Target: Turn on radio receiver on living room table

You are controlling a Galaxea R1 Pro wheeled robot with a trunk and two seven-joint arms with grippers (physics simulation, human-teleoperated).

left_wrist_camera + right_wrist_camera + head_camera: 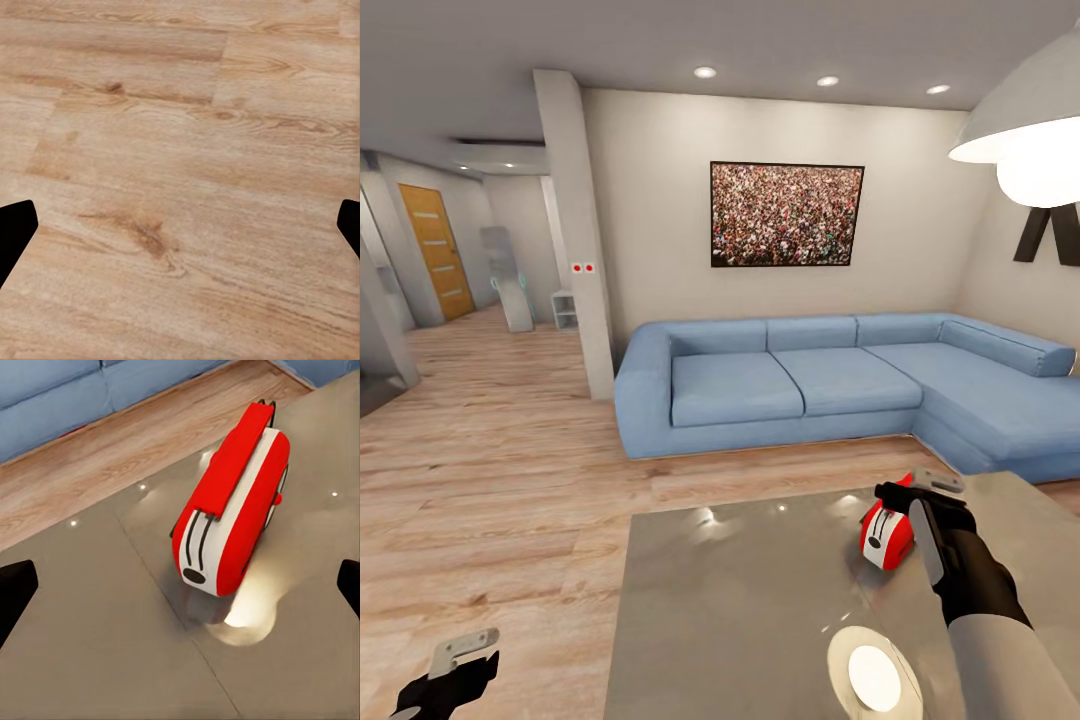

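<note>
The radio receiver [887,535] is a small red box with white and black trim, standing on edge near the far right of the glossy grey table [740,600]. My right gripper [915,490] hovers just above and behind it, open, its fingers spread wider than the radio. In the right wrist view the radio receiver [232,510] lies straight ahead on the table [82,652], and the dark fingertips [15,592] sit at the frame's edges, apart from it. My left gripper [455,665] hangs low at the left, open over the wood floor [180,150].
A light-blue corner sofa [810,385] runs behind the table, under a framed crowd picture [786,214]. A white pillar [575,230] stands to the left, with a hallway and an orange door [435,250] beyond. A pendant lamp [1030,140] hangs at upper right.
</note>
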